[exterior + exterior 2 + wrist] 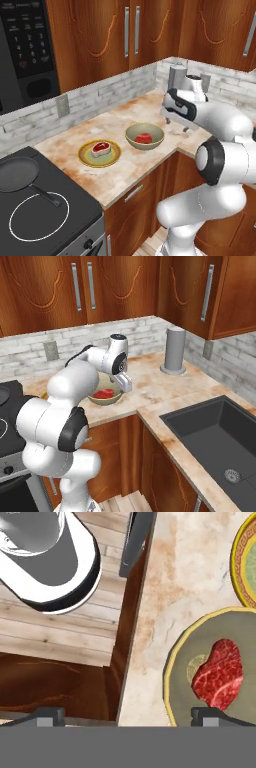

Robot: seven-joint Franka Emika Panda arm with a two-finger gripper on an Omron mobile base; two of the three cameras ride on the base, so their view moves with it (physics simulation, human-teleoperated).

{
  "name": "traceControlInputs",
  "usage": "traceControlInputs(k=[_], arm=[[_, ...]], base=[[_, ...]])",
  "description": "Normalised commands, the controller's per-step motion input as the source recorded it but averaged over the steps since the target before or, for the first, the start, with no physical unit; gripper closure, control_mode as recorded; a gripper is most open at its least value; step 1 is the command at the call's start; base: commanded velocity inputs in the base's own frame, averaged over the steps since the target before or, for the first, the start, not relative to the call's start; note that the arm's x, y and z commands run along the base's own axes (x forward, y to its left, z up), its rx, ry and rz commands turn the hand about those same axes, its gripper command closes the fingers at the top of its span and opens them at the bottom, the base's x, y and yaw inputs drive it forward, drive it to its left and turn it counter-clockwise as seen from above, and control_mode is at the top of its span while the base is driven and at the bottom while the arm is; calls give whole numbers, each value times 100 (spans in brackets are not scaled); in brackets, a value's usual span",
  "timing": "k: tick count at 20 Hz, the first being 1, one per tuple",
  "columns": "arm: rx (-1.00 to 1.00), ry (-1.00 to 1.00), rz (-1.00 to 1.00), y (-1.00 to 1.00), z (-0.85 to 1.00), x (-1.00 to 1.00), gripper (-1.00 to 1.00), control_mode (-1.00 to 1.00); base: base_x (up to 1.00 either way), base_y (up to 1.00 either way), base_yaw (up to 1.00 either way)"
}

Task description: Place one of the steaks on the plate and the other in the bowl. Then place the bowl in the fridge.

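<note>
Olive-tan and round, the bowl (145,136) is sitting a little right of centre in the left base view, on the marbled counter (125,165), and one steak (144,139) is lying red inside it. Just to its left in that frame, the yellow-rimmed plate (100,153) is carrying the other steak (101,148); plate and bowl are lying near each other but not touching. At the lower left a black stove (50,215) is holding a dark frying pan (17,173).

In the hand view the bowl (180,677) is filling the lower right, its steak (218,675) showing pale marbling, and an arc of the plate (245,567) is curving into the upper right corner. The gripper (128,718) is hanging above the counter's edge with its fingers spread wide apart and holding nothing; one dark fingertip (215,716) is showing over the bowl at the bottom right, while the other is showing at the bottom left over the wooden cabinet front.

In the right base view the gripper (125,381) is hovering just right of the bowl (106,397), left of centre. A grey cylinder (175,351) is standing upright on the counter in the upper middle, and a dark sink (220,441) is occupying the lower right.
</note>
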Motion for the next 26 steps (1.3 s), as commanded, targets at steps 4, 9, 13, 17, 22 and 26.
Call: traceControlInputs(k=[4,9,13,17,22,26], arm=[[0,0,19,19,-18,5,-100,-100],[0,-1,5,14,-31,23,-100,-100],[0,-8,0,4,-32,35,-100,-100],[0,-5,0,0,-24,52,-100,-100],[0,0,0,0,-22,62,-100,-100],[0,-1,0,0,-34,56,-100,-100]], base=[[0,0,0],[0,0,0],[0,0,0],[0,0,0],[0,0,0],[0,0,0]])
